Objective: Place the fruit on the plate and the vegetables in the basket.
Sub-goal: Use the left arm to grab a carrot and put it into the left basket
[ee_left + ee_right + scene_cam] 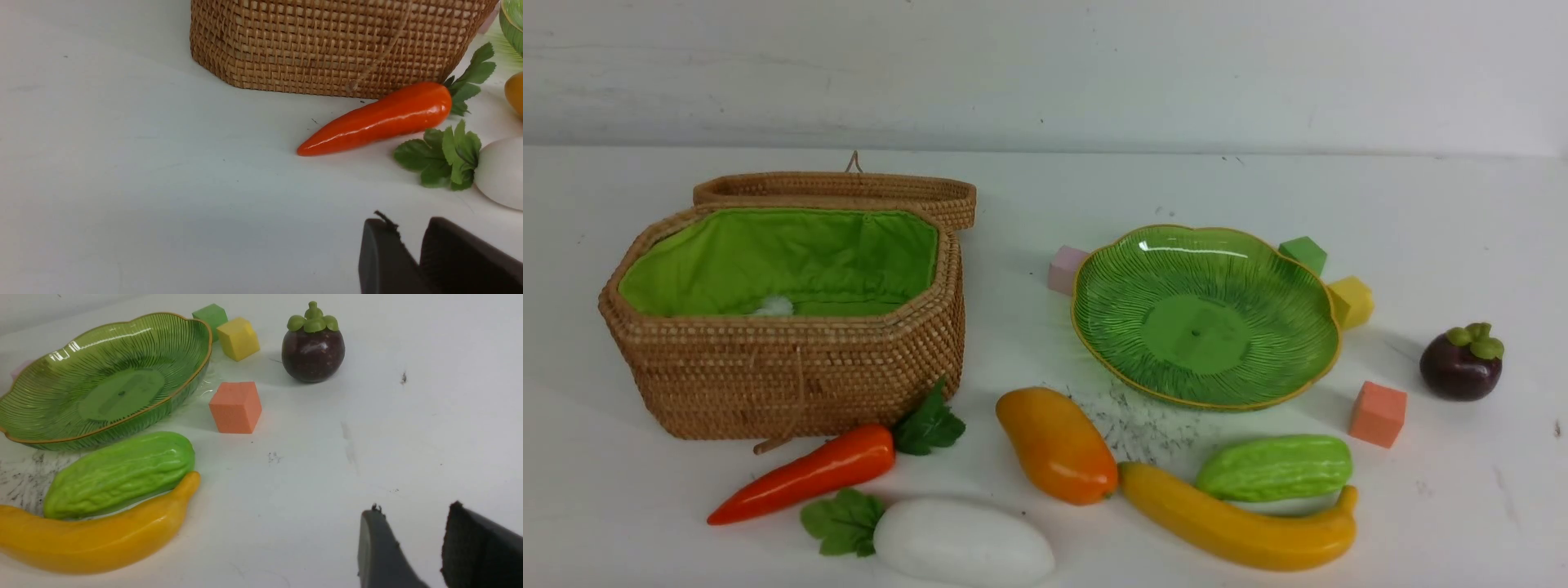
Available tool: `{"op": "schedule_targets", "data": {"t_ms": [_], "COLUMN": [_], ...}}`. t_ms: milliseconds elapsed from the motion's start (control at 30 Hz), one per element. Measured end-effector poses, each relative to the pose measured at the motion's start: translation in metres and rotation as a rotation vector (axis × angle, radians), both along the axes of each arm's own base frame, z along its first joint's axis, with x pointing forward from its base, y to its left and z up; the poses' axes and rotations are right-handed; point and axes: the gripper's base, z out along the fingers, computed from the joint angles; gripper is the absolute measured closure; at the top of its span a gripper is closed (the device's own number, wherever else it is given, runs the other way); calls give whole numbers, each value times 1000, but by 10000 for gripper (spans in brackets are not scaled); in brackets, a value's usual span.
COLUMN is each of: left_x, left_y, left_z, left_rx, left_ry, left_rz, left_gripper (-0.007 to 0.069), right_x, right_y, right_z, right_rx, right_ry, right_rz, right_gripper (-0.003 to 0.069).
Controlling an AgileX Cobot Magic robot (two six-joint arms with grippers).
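Observation:
The open basket (784, 376) with green lining stands at the left and the green plate (1201, 327) at the right, bare. In front lie the carrot (809, 474), white radish (964, 543), mango (1058, 445), banana (1233, 527) and green gourd (1274, 467), which touches the banana. The mangosteen (1460, 363) sits far right. Neither arm shows in the front view. My left gripper (408, 222) hovers near the carrot (380, 118) and radish leaves, slightly open and holding nothing. My right gripper (412, 508) is open and holds nothing, well short of the mangosteen (313, 349).
Pink (1066, 268), green (1303, 253), yellow (1352, 300) and orange (1378, 413) cubes ring the plate. The basket's lid (849, 192) lies behind it. A small white tuft (772, 306) shows inside the basket. Dark scuff marks (1143, 425) spot the table before the plate.

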Motion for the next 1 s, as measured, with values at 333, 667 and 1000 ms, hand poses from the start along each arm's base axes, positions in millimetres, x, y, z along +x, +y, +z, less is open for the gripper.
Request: {"op": "schedule_targets", "data": {"t_ms": [333, 667, 1000], "left_x": [1, 5, 4], "left_y": [0, -1, 5], "left_z": [3, 28, 41], "left_rx": [-23, -516, -850], "left_ry": [-32, -261, -364], "left_rz": [3, 79, 145], "left_gripper": [480, 475, 471], "right_x": [0, 0, 0], "right_y": [0, 0, 0], "right_z": [0, 0, 0], "right_rx": [0, 0, 0], "right_ry": [0, 0, 0], "right_rz": [0, 0, 0], "right_gripper": [418, 418, 418]}}
